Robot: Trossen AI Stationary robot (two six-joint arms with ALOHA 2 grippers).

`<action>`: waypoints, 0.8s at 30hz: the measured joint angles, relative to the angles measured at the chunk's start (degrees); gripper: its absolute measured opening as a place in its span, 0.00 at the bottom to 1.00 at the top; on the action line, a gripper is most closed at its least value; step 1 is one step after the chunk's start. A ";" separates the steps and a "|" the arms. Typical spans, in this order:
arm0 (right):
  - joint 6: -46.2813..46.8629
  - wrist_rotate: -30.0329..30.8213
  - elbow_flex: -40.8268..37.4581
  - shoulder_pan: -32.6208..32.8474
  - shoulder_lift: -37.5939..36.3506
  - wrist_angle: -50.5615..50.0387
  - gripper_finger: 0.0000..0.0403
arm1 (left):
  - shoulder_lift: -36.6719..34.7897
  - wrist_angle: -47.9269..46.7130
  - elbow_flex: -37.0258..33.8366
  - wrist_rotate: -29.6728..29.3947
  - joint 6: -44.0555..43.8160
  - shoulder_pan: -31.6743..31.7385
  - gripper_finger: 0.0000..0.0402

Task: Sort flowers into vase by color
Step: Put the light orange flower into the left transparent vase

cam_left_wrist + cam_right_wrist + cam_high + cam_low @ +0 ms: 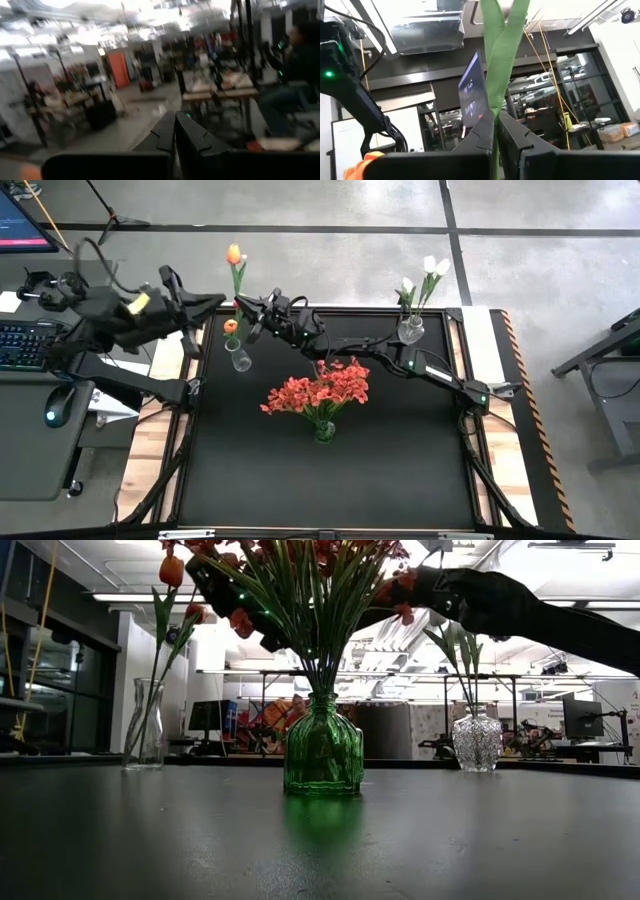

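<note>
Red-orange blossoms (318, 390) sitting in green vase (322, 755) mid-table. Right claw (243, 307) reaching to far-left corner, clamped on orange tulip (234, 255) stem, probably steadying it over clear vase (240, 360). Left claw (175, 131) reaching in at far-left corner, fingers together, empty.

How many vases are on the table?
3: a clear vase at the far left with orange tulips, a green vase mid-table with red-orange blossoms, a clear patterned vase at the far right with white tulips.

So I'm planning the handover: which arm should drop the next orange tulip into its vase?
Probably right: the right gripper is shut on an orange tulip stem near the clear vase; the left gripper is shut and empty.
</note>
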 joint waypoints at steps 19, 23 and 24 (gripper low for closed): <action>-1.37 1.45 0.13 0.23 5.22 14.27 0.00 | 0.00 -4.34 0.00 0.89 0.76 0.00 0.00; -1.30 1.77 0.22 0.62 5.21 14.41 0.00 | 0.02 -4.94 0.00 0.89 0.78 0.00 0.00; -0.99 2.06 0.20 0.62 5.21 13.28 0.00 | 0.02 -5.22 0.00 0.89 0.79 0.00 0.00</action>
